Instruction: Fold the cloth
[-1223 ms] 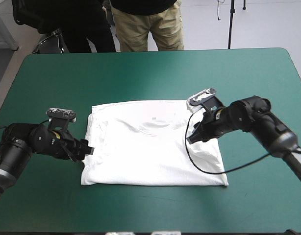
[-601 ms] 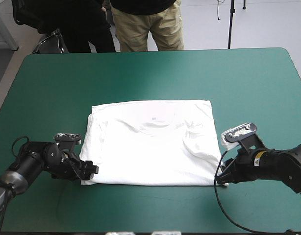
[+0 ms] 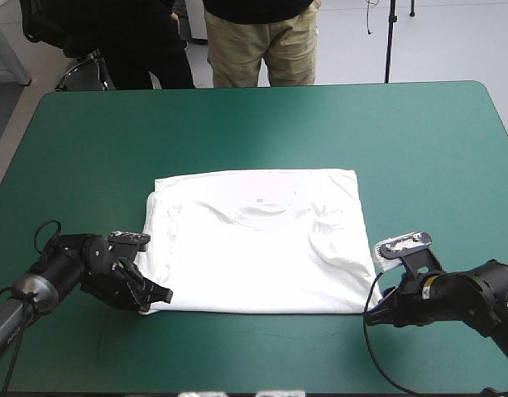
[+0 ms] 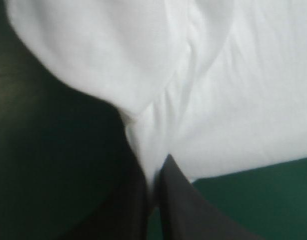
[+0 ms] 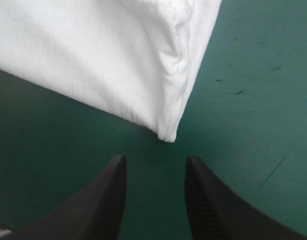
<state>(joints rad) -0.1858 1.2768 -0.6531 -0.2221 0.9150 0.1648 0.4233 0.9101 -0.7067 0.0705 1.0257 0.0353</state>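
- The left gripper [image 4: 154, 171], a pair of broad black fingers shaped like curved fins, is pinched all but together on the near left corner of the white short-sleeved fabric T-shirt [image 3: 258, 248]. A thin strip of white cloth runs down between the two fingers.
- The right gripper [image 5: 156, 159], made of the same black fins, has its fingers spread apart and low over the table. The T-shirt's near right corner lies just ahead of the gap and touches neither finger.
- The table's smooth teal-green cover [image 3: 254, 124] shows bare on all sides of the T-shirt, with the widest bare stretches toward the left and right edges.
- The T-shirt lies spread flat as a rough rectangle around the middle of the table, somewhat nearer the near edge. Its left side is doubled over in a narrow folded band, and soft creases run across its right half.
- The curved neckline [image 3: 262, 217] sits in the far half of the T-shirt.
- A tiny grey label [image 3: 260, 200] lies just beyond the neckline.
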